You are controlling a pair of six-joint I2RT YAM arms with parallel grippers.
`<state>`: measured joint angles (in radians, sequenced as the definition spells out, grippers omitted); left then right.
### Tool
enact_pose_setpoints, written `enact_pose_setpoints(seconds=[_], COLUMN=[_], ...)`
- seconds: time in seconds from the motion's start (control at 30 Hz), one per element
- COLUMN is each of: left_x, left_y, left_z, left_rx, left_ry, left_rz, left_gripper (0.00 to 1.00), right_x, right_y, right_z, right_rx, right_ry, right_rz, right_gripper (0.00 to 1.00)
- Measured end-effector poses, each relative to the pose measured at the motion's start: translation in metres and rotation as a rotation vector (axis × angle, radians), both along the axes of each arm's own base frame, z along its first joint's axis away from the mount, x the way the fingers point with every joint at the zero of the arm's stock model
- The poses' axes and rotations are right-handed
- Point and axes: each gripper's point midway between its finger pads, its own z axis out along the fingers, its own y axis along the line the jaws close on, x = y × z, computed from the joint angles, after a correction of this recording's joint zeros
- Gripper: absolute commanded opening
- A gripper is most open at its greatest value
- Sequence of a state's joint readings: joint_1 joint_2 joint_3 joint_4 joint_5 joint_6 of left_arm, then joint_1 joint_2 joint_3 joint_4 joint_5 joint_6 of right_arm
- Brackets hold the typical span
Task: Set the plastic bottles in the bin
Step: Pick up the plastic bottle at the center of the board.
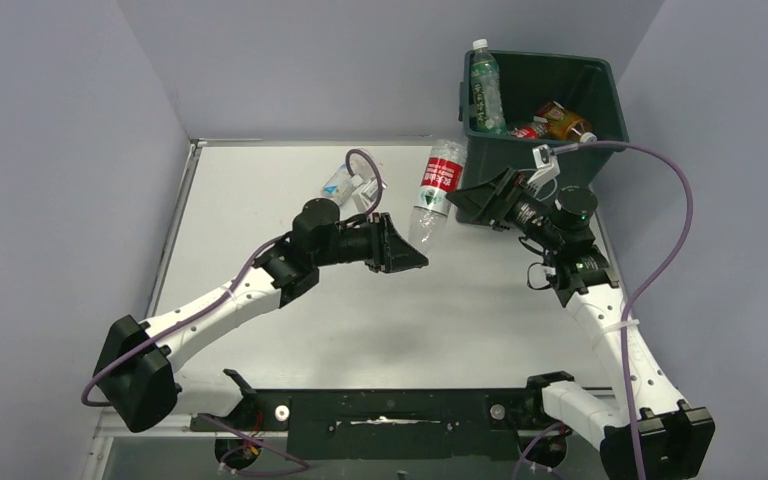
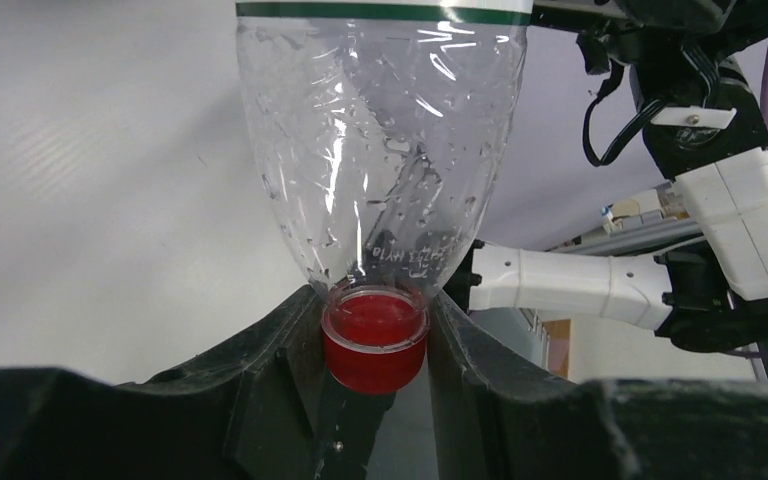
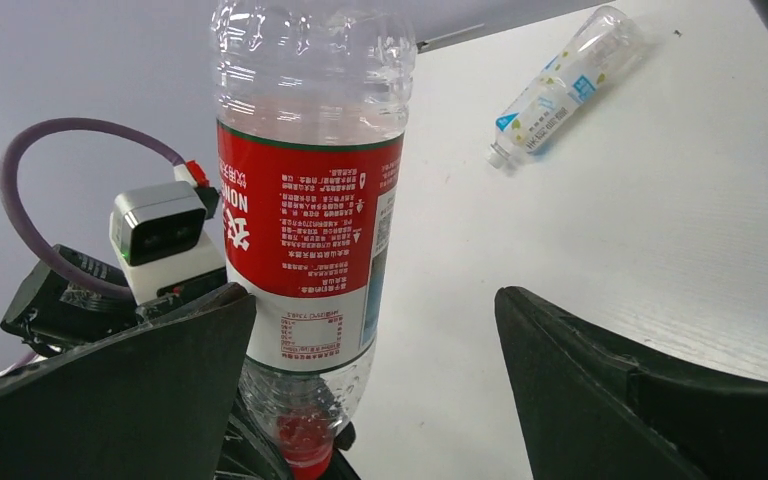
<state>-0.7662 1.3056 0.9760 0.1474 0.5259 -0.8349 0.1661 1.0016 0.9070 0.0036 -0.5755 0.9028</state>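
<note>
The bin (image 1: pixel 610 105), at the counter's (image 1: pixel 240 190) far right corner, already holds several bottles (image 1: pixel 487 90). A blue-label bottle (image 1: pixel 341 183) lies unbinned. The red-label bottle (image 1: pixel 438 190) hangs beside the bin, axis steep, base up, cap (image 3: pixel 300 440) down, clamped in the left end effector (image 2: pixel 375 340). The right end effector's (image 3: pixel 375 300) jaws stand apart just short of it.

Two bottles (image 1: pixel 438 190) (image 1: pixel 341 183) outside bin (image 1: pixel 608 100) — perhaps three inside; one bin.

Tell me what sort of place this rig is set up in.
Probably a robotics lab test booth: plain grey wall panels close in a white table, two white-and-black robot arms are bolted at its near edge, and a dark green rectangular plastic bin stands at the far right.
</note>
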Motion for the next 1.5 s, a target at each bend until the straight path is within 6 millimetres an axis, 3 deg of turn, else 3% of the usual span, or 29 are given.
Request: enact_pose_setpoints(seconds=[0.27, 0.53, 0.77, 0.9, 1.07, 1.2, 1.5], left_x=[-0.009, -0.031, -0.041, -0.043, -0.041, -0.029, 0.035], left_y=[-0.004, -0.017, -0.022, -0.023, -0.023, -0.017, 0.019], left_z=[-0.004, -0.014, -0.016, -0.015, -0.015, -0.017, -0.006], left_rx=[-0.012, 0.000, 0.002, -0.001, -0.001, 0.025, 0.044], left_ry=[0.020, 0.045, 0.054, 0.053, 0.042, 0.045, 0.019], left_rz=[-0.032, -0.128, -0.158, -0.164, -0.160, -0.122, 0.049], left_gripper=[0.35, 0.35, 0.35, 0.36, 0.58, 0.74, 0.79], right_x=[-0.002, -0.016, -0.010, -0.008, -0.007, -0.008, 0.008], right_y=[0.003, -0.004, -0.003, -0.002, -0.002, -0.004, -0.020], right_z=[0.008, 0.031, 0.024, 0.024, 0.031, 0.040, 0.074], right_rx=[0.008, 0.021, 0.001, -0.008, -0.021, -0.038, -0.115], right_ry=[-0.015, -0.086, -0.063, -0.058, -0.070, -0.092, -0.150], right_rz=[-0.023, -0.059, -0.057, -0.055, -0.051, -0.056, -0.121], right_gripper=[0.96, 0.97, 0.86, 0.68, 0.59, 0.58, 0.58])
